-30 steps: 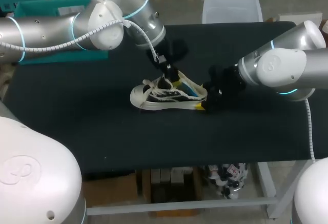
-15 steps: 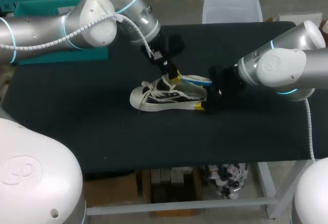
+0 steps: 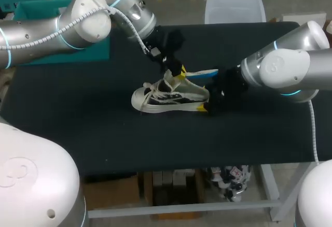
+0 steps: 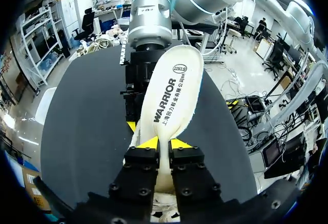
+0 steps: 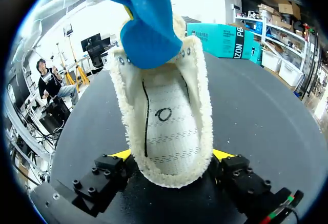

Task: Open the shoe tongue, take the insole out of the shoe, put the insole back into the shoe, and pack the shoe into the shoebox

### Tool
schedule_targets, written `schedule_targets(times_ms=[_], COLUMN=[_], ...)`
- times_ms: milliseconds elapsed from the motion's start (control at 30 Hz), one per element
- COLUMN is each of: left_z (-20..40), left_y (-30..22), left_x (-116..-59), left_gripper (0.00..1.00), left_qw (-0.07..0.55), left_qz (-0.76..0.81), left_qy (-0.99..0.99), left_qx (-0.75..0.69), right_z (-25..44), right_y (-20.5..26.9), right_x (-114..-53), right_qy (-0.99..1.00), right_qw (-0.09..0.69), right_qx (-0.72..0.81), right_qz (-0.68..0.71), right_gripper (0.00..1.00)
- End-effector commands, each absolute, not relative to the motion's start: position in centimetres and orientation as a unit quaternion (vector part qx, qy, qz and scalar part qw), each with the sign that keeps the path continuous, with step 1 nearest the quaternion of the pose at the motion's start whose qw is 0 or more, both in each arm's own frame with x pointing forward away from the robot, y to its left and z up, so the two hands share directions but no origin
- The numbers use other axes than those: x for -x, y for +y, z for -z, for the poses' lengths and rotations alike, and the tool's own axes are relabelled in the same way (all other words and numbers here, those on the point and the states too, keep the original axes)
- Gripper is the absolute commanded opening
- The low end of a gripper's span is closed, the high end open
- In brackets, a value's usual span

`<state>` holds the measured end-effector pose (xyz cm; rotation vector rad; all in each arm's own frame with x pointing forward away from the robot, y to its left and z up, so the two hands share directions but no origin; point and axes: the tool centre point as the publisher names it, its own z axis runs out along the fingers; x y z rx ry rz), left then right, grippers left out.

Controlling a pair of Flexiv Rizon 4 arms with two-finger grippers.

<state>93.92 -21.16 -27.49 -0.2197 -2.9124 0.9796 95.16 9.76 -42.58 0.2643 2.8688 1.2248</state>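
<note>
A white low sneaker [image 3: 168,97] with black side stripes lies mid-table, toe to the left. My left gripper [image 3: 179,72] hangs just above its opening, shut on the middle of the insole [image 3: 201,74], whose heel end sticks out to the right over the heel, its front still in the shoe. In the left wrist view the cream insole [image 4: 171,93] runs forward from between the fingertips of my left gripper [image 4: 163,143]. My right gripper [image 3: 206,105] holds the shoe's heel. In the right wrist view the shoe [image 5: 169,126] sits between both fingers [image 5: 121,155], with the insole's blue underside [image 5: 146,24] above it.
A teal box [image 3: 96,53] lies at the table's back left, partly behind my left arm; it also shows past the shoe in the right wrist view [image 5: 220,39]. A clear plastic bin [image 3: 233,9] stands at the far edge. The black tabletop [image 3: 155,144] stretches in front.
My left gripper has risen, pulling the insole up out of the shoe. The shoe and my right arm have stayed put.
</note>
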Motion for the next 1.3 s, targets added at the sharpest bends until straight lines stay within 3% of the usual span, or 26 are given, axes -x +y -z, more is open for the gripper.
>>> schedule_targets(times_ms=[33,533,567,600,633,667,1300], left_z=[26.4,22.6,22.4,22.2,22.0,21.8,18.3], left_y=[-21.0,-21.5,-21.6,-21.7,-21.8,-21.9,-21.2], left_x=[-93.6,-92.6,-92.5,-92.4,-92.3,-92.2,-90.1], left_gripper=[0.00,0.00,0.00,0.00,0.00,0.00,0.00], left_qw=[0.028,0.027,0.028,0.028,0.028,0.027,-0.001], left_qz=[-0.329,-0.369,-0.373,-0.376,-0.378,-0.381,-0.403], left_qy=[-0.940,-0.913,-0.910,-0.908,-0.906,-0.904,-0.878], left_qx=[0.085,0.174,0.179,0.183,0.187,0.193,0.260], right_z=[43.0,42.4,42.2,42.1,42.0,41.8,37.2], right_y=[9.8,9.3,9.2,9.1,9.0,8.9,6.6], right_x=[-95.2,-95.3,-95.3,-95.3,-95.3,-95.2,-95.2], right_qy=[0.916,0.919,0.920,0.921,0.921,0.921,0.936], right_qw=[0.004,0.005,0.006,0.006,0.006,0.006,0.035], right_qx=[-0.084,-0.081,-0.080,-0.081,-0.081,-0.082,-0.071], right_qz=[-0.392,-0.386,-0.384,-0.382,-0.382,-0.381,-0.343], right_gripper=[0.00,0.00,0.25,0.39,0.63,1.00,1.00])
